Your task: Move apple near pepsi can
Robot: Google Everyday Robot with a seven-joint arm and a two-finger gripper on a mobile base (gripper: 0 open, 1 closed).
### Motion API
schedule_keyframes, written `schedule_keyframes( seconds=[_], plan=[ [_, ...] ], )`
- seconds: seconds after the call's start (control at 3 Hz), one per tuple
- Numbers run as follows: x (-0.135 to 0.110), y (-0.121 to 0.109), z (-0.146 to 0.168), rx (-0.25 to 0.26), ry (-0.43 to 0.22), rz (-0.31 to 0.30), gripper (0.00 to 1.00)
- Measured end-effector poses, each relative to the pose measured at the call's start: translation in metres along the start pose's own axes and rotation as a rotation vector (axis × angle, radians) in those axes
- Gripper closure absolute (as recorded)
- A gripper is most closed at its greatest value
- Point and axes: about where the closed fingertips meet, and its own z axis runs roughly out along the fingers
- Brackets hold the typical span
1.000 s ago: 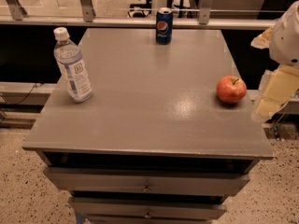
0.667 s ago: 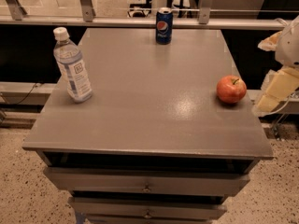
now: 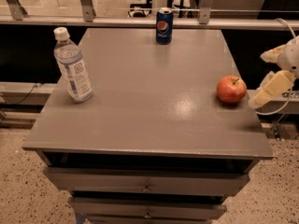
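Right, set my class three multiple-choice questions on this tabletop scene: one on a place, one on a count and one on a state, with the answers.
1. Where is the gripper relative to the table?
A. Above its middle
B. Off its right edge, beside the apple
C. At its far left corner

2. How many drink containers stand on the table?
A. One
B. Two
C. Three

3. The water bottle is:
A. lying on its side
B. standing, cap off
C. standing, white cap on

Answers:
1 B: the gripper hangs just right of the apple, past the table's edge.
2 B: only the pepsi can and the water bottle.
3 C: the bottle stands near the left edge with its cap in place.
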Motion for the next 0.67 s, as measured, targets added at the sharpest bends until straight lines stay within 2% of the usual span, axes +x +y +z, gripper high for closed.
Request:
schedule_keyframes(
  seconds=[0.33, 0.67],
  plan=[
    [0.003, -0.015, 0.019, -0.043, -0.083, 0.066, 0.00],
    [-0.017, -0.005, 0.046, -0.109, -0.145, 0.064, 0.00]
  ],
)
